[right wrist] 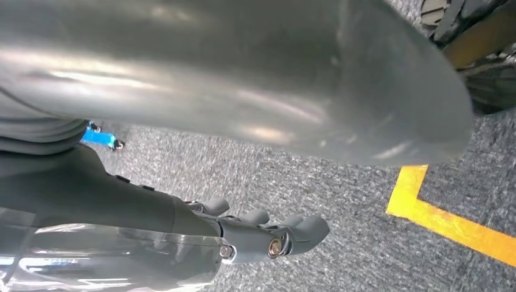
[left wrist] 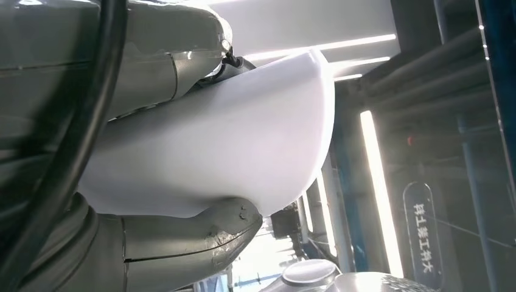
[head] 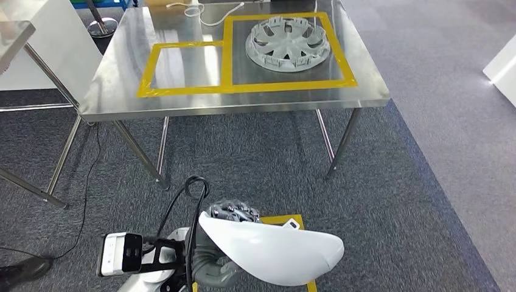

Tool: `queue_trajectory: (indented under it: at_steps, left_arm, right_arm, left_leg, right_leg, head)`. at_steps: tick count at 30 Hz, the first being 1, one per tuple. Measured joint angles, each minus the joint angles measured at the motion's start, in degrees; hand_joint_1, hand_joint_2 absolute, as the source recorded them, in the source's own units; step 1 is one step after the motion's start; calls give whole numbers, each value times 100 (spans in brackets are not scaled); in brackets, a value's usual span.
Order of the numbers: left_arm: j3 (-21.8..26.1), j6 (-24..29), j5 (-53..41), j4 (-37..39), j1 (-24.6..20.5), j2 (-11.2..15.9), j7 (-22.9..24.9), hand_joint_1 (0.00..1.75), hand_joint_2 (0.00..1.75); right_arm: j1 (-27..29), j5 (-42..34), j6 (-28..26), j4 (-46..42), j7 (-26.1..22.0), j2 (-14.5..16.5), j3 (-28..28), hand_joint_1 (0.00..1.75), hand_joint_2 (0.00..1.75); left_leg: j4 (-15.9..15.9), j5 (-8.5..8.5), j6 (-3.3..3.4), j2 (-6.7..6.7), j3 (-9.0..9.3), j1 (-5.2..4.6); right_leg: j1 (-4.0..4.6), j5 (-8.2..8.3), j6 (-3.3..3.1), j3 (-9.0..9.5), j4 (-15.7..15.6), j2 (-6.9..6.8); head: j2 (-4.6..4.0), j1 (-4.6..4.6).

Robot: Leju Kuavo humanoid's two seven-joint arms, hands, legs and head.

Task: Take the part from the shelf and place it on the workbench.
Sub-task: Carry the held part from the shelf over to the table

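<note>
My left hand [head: 228, 213] grips the white part [head: 274, 249], a smooth curved shell, thumb [left wrist: 201, 243] under one edge and fingers over the other. It rides low in front of me, over the carpet, well short of the workbench [head: 122, 100]. My right hand [right wrist: 268, 237] hangs beside me, holding nothing, fingers loosely curled but apart.

Risks, as I judge them:
- The shell is slick and rounded, pinched only near one edge. A jolt while stepping could twist it out of my grip.
- It has to come up over the near edge of the bench. Lift late and it strikes the steel rim.
- The grey wheel cover [head: 288, 42] fills the larger yellow-taped square [head: 292, 85] toward the far right corner. Reach too far right and I knock it.

Room: the smaller taped square [head: 182, 67] on the left half lies bare, with bare steel along the near edge. A white cable [head: 207, 11] lies at the far edge, well away. The carpet between me and the bench legs looks open.
</note>
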Motion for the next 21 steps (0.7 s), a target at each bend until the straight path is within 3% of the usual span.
queue_trajectory:
  at_steps: [2, 3, 6, 7, 8, 9, 11, 12, 14, 18, 19, 21]
  left_arm:
    - [0, -1, -2, -6, -1, -4, -1, 175, 175]
    - [0, -1, -5, -9, -9, -9, -2, 175, 175]
    - [0, -1, -16, -12, -16, -20, -2, 175, 175]
    - [0, -1, -18, -12, -9, -20, -2, 175, 175]
    - [0, -1, -18, -12, -3, -20, -2, 175, 175]
    - [0, -2, -18, -12, 0, -20, -3, 175, 175]
    - [0, -4, -19, -12, 1, -20, -7, 175, 175]
    - [0, -4, -20, -12, 0, -20, -10, 175, 175]
    - [0, -4, -27, -18, -3, -21, -19, 175, 175]
    - [0, 8, -61, -34, -10, -22, -43, 175, 175]
    - [0, 11, -73, -41, -14, -22, -49, 175, 175]
    - [0, 13, -85, -50, -15, -19, -58, 175, 175]
  right_arm:
    - [1, 1, -2, -1, 0, -2, 0, 0, 0]
    - [-3, 2, -2, -1, 0, -3, 0, 0, 0]
    - [-14, 2, -1, 0, 0, -3, 0, 0, 0]
    - [-12, 2, -2, 0, 0, -6, 0, 0, 0]
    - [-5, 3, -2, -1, 0, -12, 0, 0, 0]
    - [2, 4, -3, -1, 0, -20, 0, 0, 0]
    - [15, 11, -5, -2, 0, -38, 0, 0, 0]
    - [16, 15, -6, -2, 0, -44, 0, 0, 0]
    - [11, 19, -8, -2, -1, -49, 0, 0, 0]
    - [24, 20, -14, -2, -2, -53, 0, 0, 0]
    - [24, 20, -18, -2, -2, -54, 0, 0, 0]
    - [22, 20, -23, -2, -2, -57, 0, 0, 0]
  left_leg:
    - [-126, 20, 53, -9, 109, 25]
    - [-174, 36, 68, -10, 174, 41]
    - [-215, 40, 80, 0, 244, 49]
    - [-209, 26, 75, 0, 247, 50]
    - [-199, 5, 64, -4, 257, 56]
    - [-182, -23, 44, -9, 276, 70]
    - [-132, -107, -22, -13, 323, 101]
    - [-98, -152, -64, -12, 337, 103]
    - [-55, -227, -147, -4, 335, 86]
    - [192, -347, -271, -5, 323, 104]
    - [452, -441, -294, -6, 195, 115]
    - [1216, -744, -327, -7, -238, 122]
  right_leg:
    - [-12, 10, 55, 1, 103, -16]
    - [-15, -68, 72, -44, 219, -18]
    - [-40, -542, 154, -546, 1084, -17]
    - [-56, -629, 185, -733, 1349, -18]
    - [-73, -610, 204, -844, 1451, -20]
    - [-93, -452, 216, -833, 1314, -24]
    - [-136, 21, 250, -580, 615, -38]
    - [-139, 129, 247, -462, 286, -44]
    - [-126, 151, 185, -380, 30, -48]
    - [-125, 145, -5, -273, 22, -38]
    - [-124, 128, -38, -233, 16, -35]
    - [-111, 75, -83, -178, 11, -32]
  head:
    - [0, 2]
    - [1, 8]
    - [1, 23]
    - [0, 25]
    - [0, 25]
    - [0, 26]
    - [0, 29]
    - [0, 37]
    - [0, 39]
    - [0, 25]
    - [0, 21]
    - [0, 12]
